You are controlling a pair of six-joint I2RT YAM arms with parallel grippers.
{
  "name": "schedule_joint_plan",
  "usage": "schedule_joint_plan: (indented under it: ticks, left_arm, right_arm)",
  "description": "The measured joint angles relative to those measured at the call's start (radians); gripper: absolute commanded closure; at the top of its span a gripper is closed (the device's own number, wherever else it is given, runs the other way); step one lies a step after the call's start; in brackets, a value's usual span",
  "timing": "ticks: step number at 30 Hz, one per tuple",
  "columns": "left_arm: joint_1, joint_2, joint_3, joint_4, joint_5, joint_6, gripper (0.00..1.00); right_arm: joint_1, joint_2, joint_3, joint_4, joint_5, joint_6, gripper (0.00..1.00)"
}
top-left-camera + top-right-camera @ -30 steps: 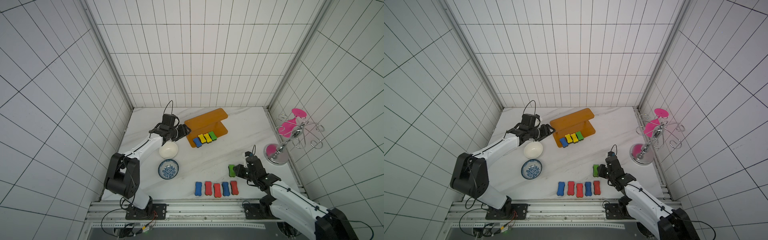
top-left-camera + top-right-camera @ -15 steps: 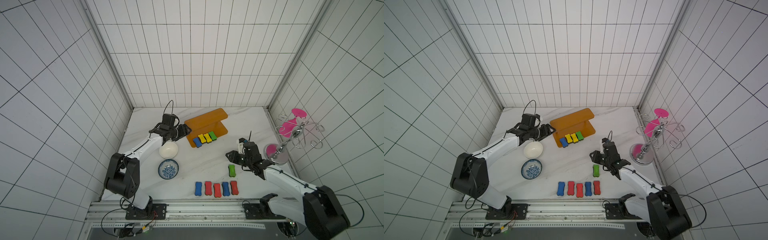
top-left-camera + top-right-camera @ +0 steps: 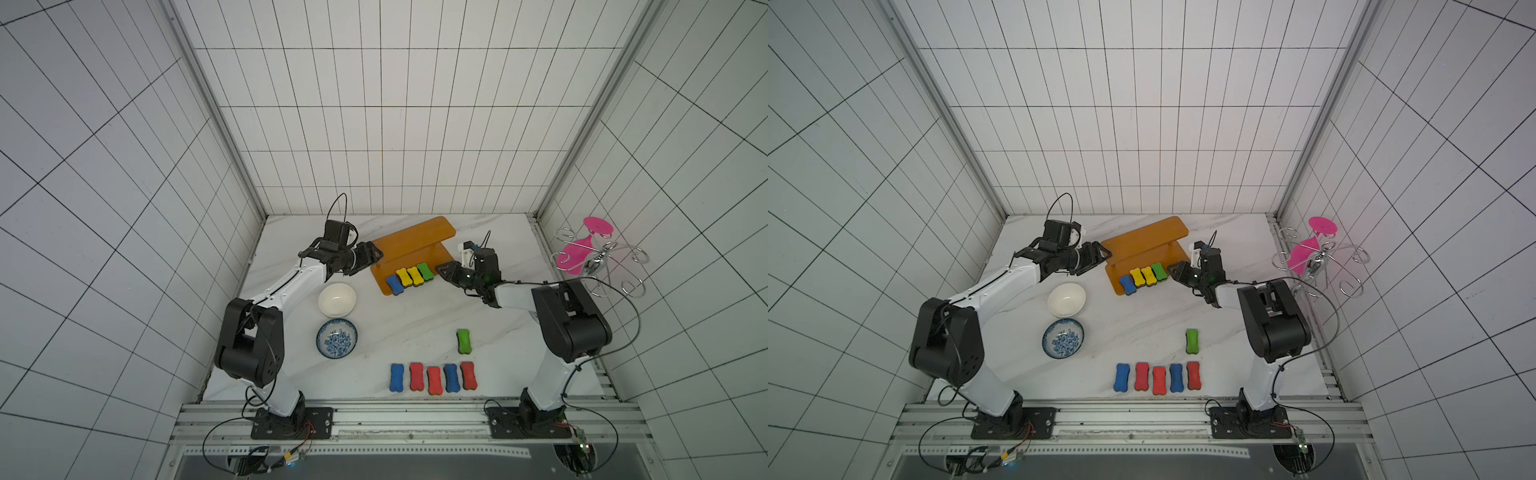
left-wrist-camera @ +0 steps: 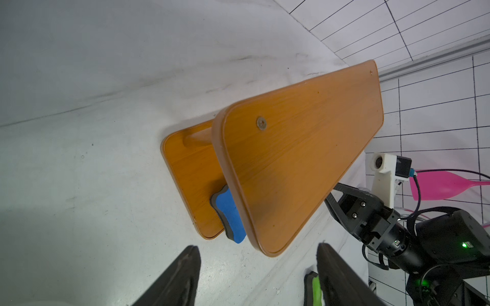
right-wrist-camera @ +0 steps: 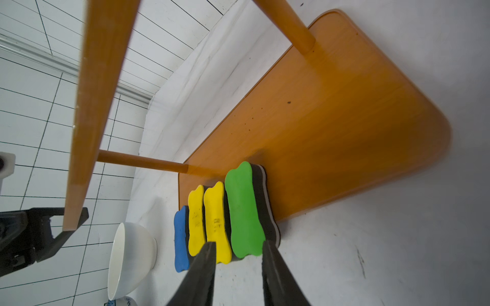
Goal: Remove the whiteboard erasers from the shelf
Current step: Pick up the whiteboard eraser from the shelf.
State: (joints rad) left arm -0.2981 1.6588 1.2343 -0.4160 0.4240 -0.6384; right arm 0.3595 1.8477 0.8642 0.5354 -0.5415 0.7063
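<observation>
Erasers on shelf: four bone-shaped foam whiteboard erasers, one blue (image 3: 394, 285), two yellow (image 3: 409, 276) and one green (image 5: 245, 209), sat pressed side by side at the front edge of the lower board.
Shelf: orange-brown two-tier wooden shelf (image 3: 409, 239) stood toward the back of the white marbled table (image 3: 415, 320), its upper board bare.
Erasers already off: a second green eraser (image 3: 463, 340) lay alone on the table; a row of five (image 3: 433, 377), blue, red, red, blue, red, lined the front.
Right gripper (image 5: 238, 243): jaws parted, flanking the near end of the shelf's green block, pinching nothing; one finger overlapped the neighbouring yellow.
Left gripper (image 4: 257, 248): spread wide and empty beside the shelf's other end, near the blue block.
Step in hand: apparently the grasp on the shelf's green eraser, six of ten being off.
Doing it well: the yellow-side finger likely needed to enter the seam between green and yellow, then squeeze the foam's narrow waist and draw it out low, clear of the upper board, lest the neighbour drag along.
</observation>
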Motion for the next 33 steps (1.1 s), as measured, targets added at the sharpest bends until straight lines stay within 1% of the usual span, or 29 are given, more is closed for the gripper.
schedule_joint_plan:
  ticks: [7,17,28,33]
  left_arm:
    - [0.000,0.013,0.000,0.000,0.010,0.000,0.27]
    - [0.000,0.021,-0.001,0.001,0.022,0.001,0.28]
    - [0.000,0.026,-0.006,0.001,0.023,0.000,0.28]
    - [0.002,0.026,-0.007,0.001,0.027,0.000,0.28]
  right_arm:
    - [0.000,0.101,0.055,0.037,-0.021,0.005,0.66]
    - [0.003,0.163,0.104,0.047,-0.031,0.005,0.66]
    - [0.029,0.206,0.143,0.035,-0.031,-0.011,0.66]
    - [0.035,0.211,0.148,0.027,-0.022,-0.031,0.74]
